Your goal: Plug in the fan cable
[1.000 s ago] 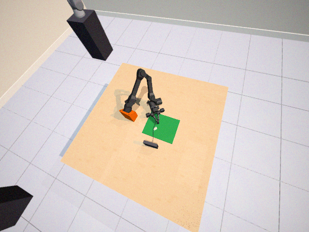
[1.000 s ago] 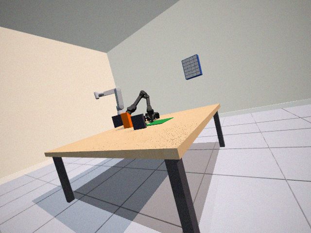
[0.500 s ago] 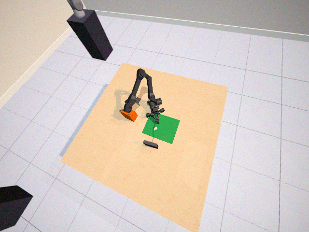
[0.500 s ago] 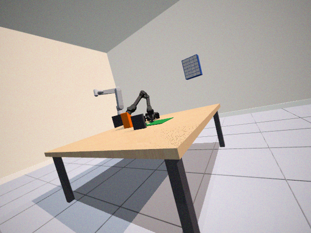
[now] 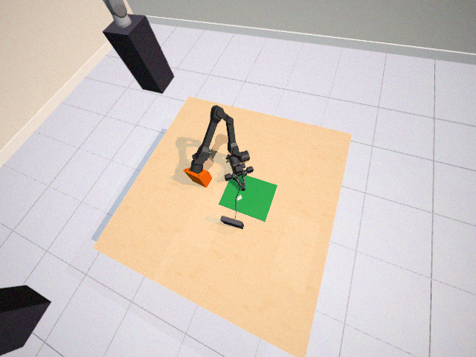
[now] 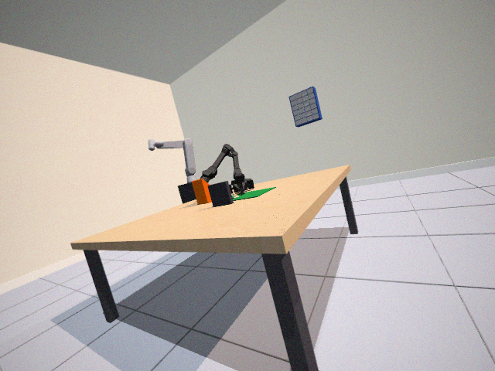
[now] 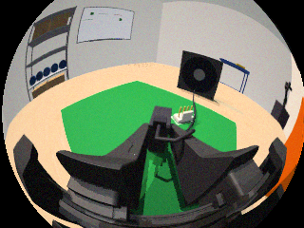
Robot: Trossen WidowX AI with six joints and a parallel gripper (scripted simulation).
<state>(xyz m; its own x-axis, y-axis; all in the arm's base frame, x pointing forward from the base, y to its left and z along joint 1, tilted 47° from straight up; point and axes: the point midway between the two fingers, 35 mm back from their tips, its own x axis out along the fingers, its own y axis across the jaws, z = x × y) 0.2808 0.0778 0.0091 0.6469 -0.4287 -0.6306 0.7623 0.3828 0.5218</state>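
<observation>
My gripper (image 5: 243, 188) (image 7: 159, 127) is shut on the dark plug (image 7: 161, 114) at the cable's end. The white fan header (image 5: 239, 197) (image 7: 184, 116) stands on the green board (image 5: 261, 199) (image 6: 261, 192) (image 7: 100, 114), its brass pins upright and bare in the wrist view. The plug is just left of the header there, apart from it in the picture; its height above the board is hard to tell. The thin dark cable (image 5: 236, 209) (image 7: 194, 106) runs from the plug past the header to the black fan (image 5: 231, 222) (image 6: 220, 194) (image 7: 199, 75), which stands on edge.
The orange arm base (image 5: 198, 177) (image 6: 201, 192) stands on the wooden table (image 5: 192, 253) (image 6: 192, 227) beside the board. The fan stands just beyond the board's edge. The cable loops close to the right finger and the header in the wrist view.
</observation>
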